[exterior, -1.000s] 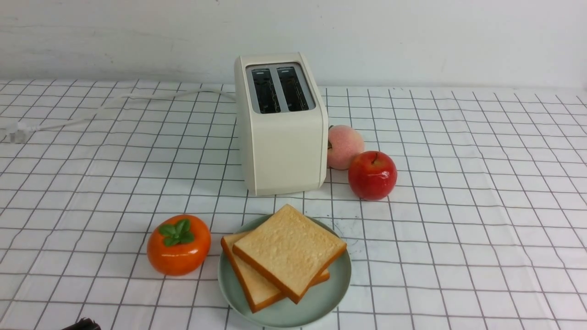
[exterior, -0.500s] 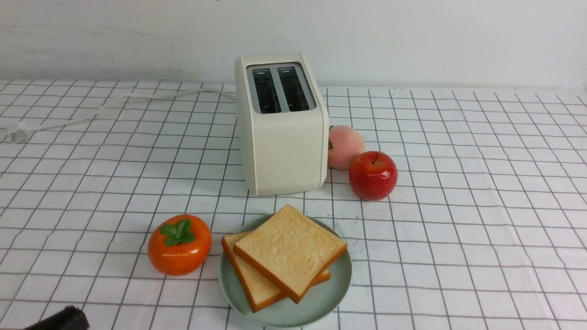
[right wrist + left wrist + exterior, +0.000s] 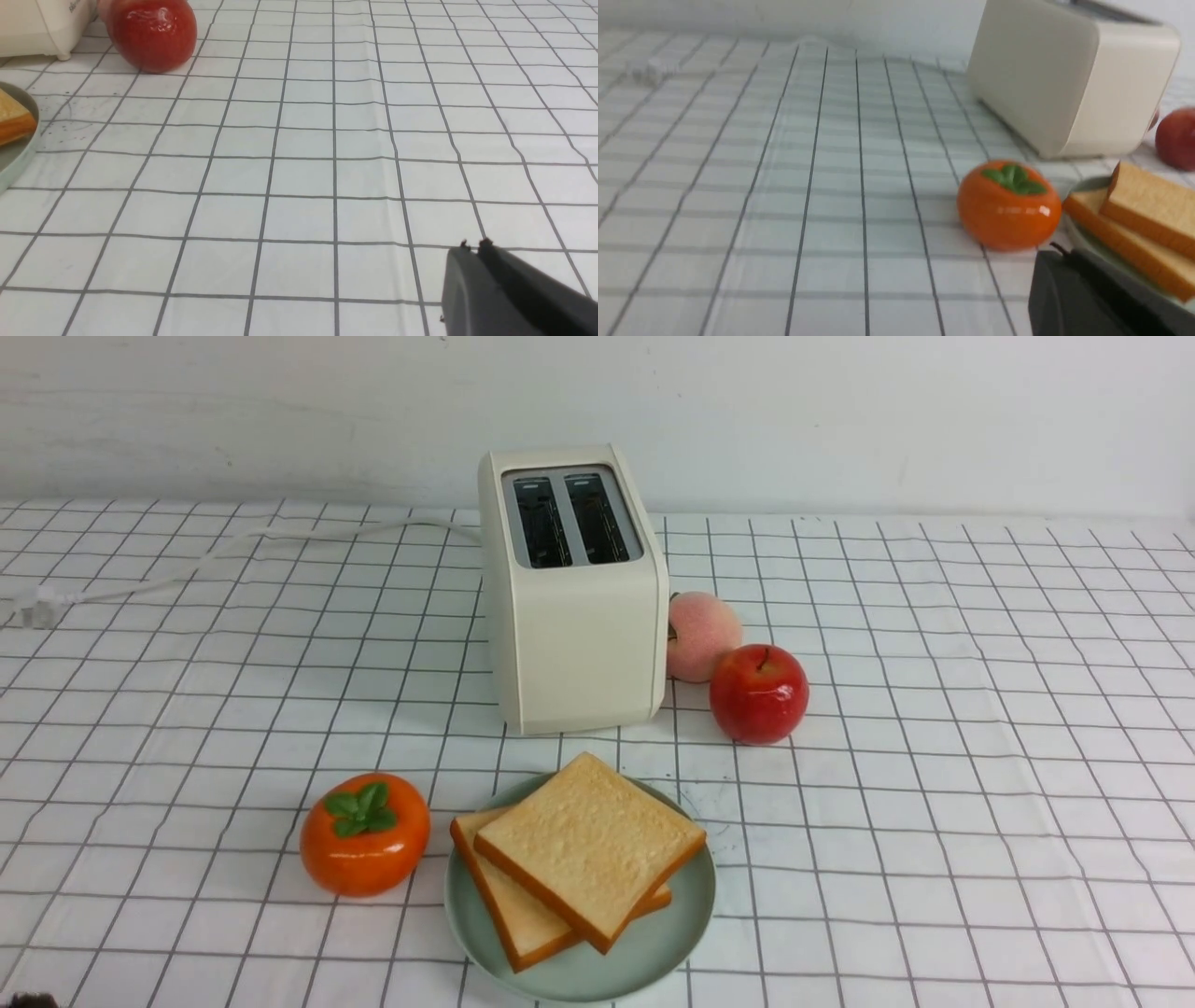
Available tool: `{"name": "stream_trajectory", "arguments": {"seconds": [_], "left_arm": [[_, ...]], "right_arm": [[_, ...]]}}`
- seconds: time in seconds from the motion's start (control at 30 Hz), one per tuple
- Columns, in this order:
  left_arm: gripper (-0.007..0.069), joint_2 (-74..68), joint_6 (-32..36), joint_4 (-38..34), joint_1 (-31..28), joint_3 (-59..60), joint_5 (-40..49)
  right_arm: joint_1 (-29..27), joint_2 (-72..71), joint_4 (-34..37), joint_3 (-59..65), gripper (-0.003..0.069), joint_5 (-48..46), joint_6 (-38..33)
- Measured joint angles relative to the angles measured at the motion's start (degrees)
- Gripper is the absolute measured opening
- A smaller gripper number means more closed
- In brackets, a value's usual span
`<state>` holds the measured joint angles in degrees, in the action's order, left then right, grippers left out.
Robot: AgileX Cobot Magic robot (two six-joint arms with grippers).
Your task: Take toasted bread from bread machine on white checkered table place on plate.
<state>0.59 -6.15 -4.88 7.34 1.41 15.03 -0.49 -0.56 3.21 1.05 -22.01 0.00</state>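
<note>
Both slices of toasted bread (image 3: pixel 583 859) lie stacked on my mint-green plate (image 3: pixel 653 947), the bread machine (image 3: pixel 571 593) shows two empty slots, and with my left gripper (image 3: pixel 1057 252) and right gripper (image 3: pixel 473 246) pinched together holding nothing, I reckon it's done.

Bright, even light with soft shadows. The left wrist view is blurred; glare spots sit on the apple (image 3: pixel 758 693) and persimmon (image 3: pixel 1008 205).
</note>
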Motion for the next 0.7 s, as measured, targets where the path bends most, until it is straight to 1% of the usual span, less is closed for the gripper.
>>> {"name": "stream_trajectory", "arguments": {"seconds": [0.03, 0.1, 0.23, 0.7], "left_arm": [[-0.0013, 0.0, -2.3, 0.9, 0.0, 0.1, 3.1], [-0.0013, 0.0, -5.7, 1.6, -0.1, 0.3, 6.5], [-0.0013, 0.0, -8.1, 2.0, -0.1, 0.3, 7.2], [-0.0013, 0.0, -8.4, 2.0, -0.1, 0.3, 7.2]], "right_arm": [[0.0, 0.0, 0.0, 0.0, 0.0031, -0.1, 0.0], [0.0, 0.0, 0.0, -0.1, 0.0032, -0.1, 0.0], [0.0, 0.0, 0.0, -0.1, 0.0032, -0.1, 0.0], [0.0, 0.0, 0.0, -0.1, 0.0042, -0.1, 0.0]]}}
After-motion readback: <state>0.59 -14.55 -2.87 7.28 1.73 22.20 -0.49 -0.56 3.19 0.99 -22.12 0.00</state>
